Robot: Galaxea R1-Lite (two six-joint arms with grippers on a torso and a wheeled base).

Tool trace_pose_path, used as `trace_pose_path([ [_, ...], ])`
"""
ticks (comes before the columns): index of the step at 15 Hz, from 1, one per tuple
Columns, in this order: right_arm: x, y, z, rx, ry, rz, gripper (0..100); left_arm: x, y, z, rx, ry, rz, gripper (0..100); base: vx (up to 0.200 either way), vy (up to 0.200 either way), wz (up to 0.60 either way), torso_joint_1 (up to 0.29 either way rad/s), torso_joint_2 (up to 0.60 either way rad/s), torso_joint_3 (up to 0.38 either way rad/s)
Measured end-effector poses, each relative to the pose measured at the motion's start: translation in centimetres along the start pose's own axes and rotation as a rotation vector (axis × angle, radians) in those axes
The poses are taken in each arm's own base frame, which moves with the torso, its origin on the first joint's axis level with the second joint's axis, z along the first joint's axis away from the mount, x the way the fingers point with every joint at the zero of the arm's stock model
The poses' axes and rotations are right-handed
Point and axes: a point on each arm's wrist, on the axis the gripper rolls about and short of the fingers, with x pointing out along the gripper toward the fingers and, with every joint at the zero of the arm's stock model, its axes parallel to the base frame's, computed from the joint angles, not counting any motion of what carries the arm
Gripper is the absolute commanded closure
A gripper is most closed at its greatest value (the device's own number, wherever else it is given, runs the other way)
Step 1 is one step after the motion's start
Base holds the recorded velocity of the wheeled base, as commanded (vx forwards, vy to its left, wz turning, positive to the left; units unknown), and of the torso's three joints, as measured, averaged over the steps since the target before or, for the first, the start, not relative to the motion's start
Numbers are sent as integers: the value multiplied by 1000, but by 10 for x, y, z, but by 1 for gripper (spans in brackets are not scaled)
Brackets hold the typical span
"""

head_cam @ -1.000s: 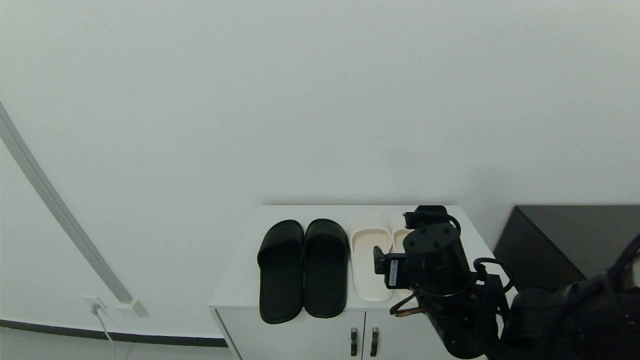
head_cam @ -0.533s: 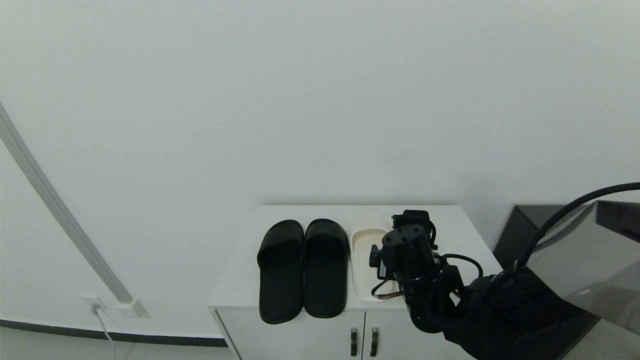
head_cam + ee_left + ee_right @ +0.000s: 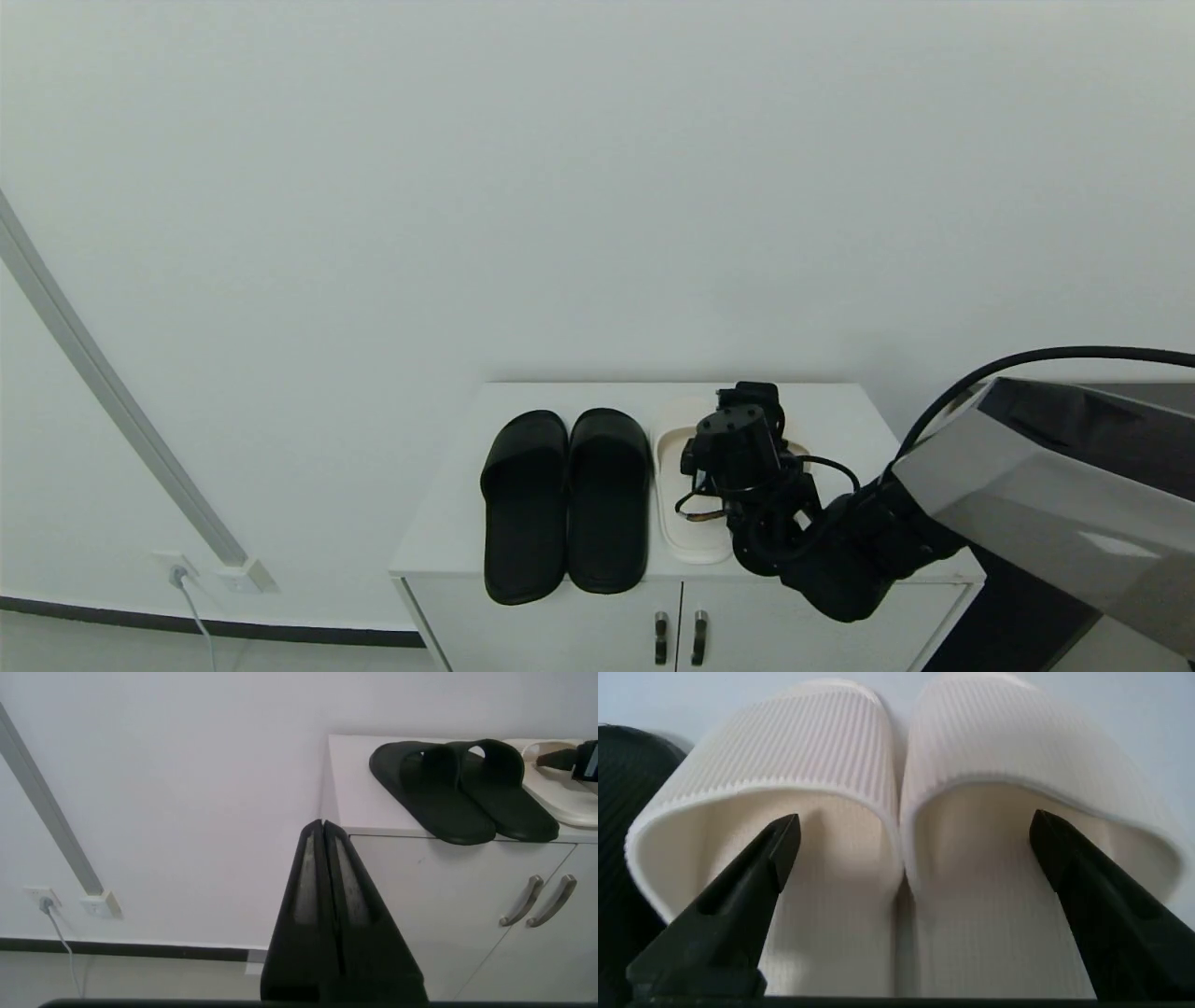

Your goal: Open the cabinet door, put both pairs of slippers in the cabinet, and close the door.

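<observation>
Nearest the viewer, the two doors (image 3: 560, 635) of the white cabinet (image 3: 448, 532) are shut, their paired handles (image 3: 661, 637) side by side at the centre seam. The left pincer (image 3: 322, 887) hangs low off the cabinet's left side, clenched on nothing, well apart from the footwear. On the cabinet top lie the black slippers (image 3: 527, 504) on the left and the white slippers (image 3: 831, 765) just beside them on the right. Heels are at the front edge and toes point at the wall (image 3: 597, 187), so each long axis runs front to back. The right pincer (image 3: 915, 845) sits low over the white pair, released and spread wide, one tip at each slipper's opening, with the pair's touching inner sides between. The right arm is plainly nearer, and a squeeze looks able to pinch both together. Bare top lies to the right and behind the toes
</observation>
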Motion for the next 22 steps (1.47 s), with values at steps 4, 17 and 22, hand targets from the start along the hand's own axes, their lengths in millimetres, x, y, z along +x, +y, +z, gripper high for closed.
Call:
trace_pose_path([
  [4, 12, 0, -3, -12, -45, 0, 100, 0, 0, 0, 0, 0, -1, 100, 0, 0, 0, 0, 0, 0],
  [17, -44, -31, 20, -139, -76, 191, 100, 0, 0, 0, 9, 0, -6, 100, 0, 0, 0, 0, 0, 0],
  [22, -115, -68, 38, -187, -40, 568, 100, 0, 0, 0, 8, 0, -4, 100, 0, 0, 0, 0, 0, 0],
])
